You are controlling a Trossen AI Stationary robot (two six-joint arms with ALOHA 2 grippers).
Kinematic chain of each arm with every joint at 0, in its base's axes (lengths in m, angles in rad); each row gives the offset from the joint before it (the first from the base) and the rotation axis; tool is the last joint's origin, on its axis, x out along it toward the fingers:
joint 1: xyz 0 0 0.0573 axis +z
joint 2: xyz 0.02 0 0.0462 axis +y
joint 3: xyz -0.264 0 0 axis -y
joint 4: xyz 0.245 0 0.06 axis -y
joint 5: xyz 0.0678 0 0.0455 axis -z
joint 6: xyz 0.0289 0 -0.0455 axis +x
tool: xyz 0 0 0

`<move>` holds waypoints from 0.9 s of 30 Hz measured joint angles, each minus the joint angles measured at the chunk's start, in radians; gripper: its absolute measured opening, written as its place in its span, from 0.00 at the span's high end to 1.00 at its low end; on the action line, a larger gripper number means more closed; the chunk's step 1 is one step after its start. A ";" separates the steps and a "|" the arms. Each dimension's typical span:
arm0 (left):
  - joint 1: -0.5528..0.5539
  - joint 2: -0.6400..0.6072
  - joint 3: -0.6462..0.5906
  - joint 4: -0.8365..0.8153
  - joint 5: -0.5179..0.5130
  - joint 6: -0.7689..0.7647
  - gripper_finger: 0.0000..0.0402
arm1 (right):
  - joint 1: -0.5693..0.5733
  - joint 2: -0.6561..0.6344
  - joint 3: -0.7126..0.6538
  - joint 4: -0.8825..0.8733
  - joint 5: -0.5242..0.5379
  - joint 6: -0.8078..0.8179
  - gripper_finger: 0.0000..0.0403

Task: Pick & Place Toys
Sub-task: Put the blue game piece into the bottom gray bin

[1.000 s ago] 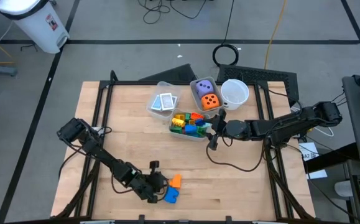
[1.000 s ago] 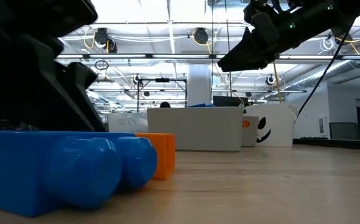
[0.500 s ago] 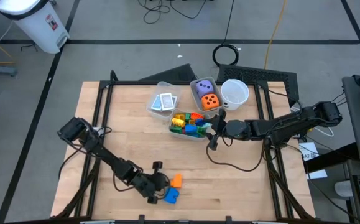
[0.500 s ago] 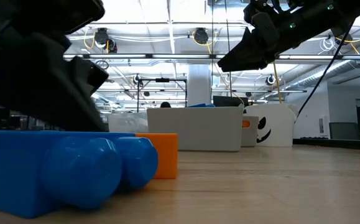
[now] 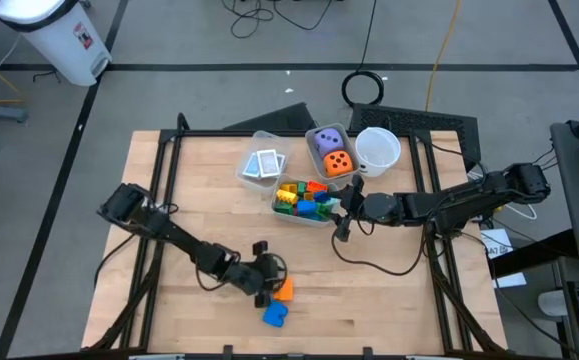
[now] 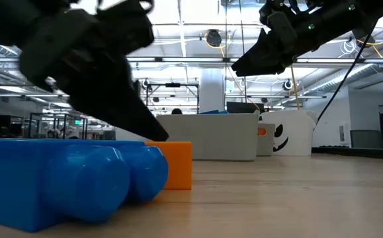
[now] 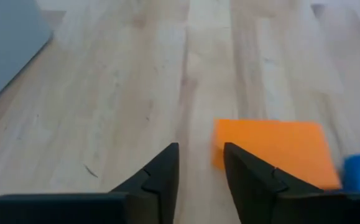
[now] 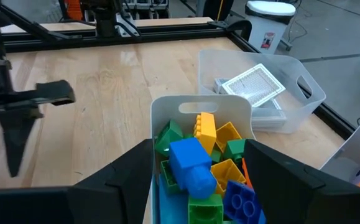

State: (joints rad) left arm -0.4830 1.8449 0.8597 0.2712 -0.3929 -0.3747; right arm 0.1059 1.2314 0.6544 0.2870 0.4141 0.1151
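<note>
On the bench (image 5: 189, 200): left gripper (image 5: 268, 283) slightly open, empty, just beside orange block (image 5: 284, 291); right gripper (image 5: 344, 208) open, empty, well apart.

A: Where could a gripper pass freely?

B: Over the bare wood on the left and front right of the table (image 5: 189, 190).

A: And what blocks the way?

B: Three bins (image 5: 262, 165) and a white cup (image 5: 377, 149) crowd the far middle. An orange block (image 5: 284, 291) and a blue block (image 5: 274, 315) sit near the front edge, with the left gripper (image 5: 263, 287) just beside them.
</note>
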 joint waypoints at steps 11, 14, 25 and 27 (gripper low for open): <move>-0.036 -0.016 0.020 0.170 0.295 0.152 0.69 | 0.000 0.000 0.000 -0.001 0.000 -0.003 0.44; -0.090 -0.007 0.033 0.207 0.262 0.149 0.69 | 0.000 0.000 0.000 -0.001 0.000 -0.003 0.44; -0.144 0.077 0.035 0.126 0.246 0.075 0.83 | 0.000 0.000 0.000 0.000 0.000 -0.003 0.44; -0.144 0.076 0.035 0.099 0.252 0.075 0.89 | 0.000 0.000 0.000 0.000 0.000 -0.003 0.44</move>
State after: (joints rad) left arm -0.6270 1.9209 0.8948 0.3699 -0.1407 -0.2999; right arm 0.1062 1.2312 0.6548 0.2874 0.4137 0.1116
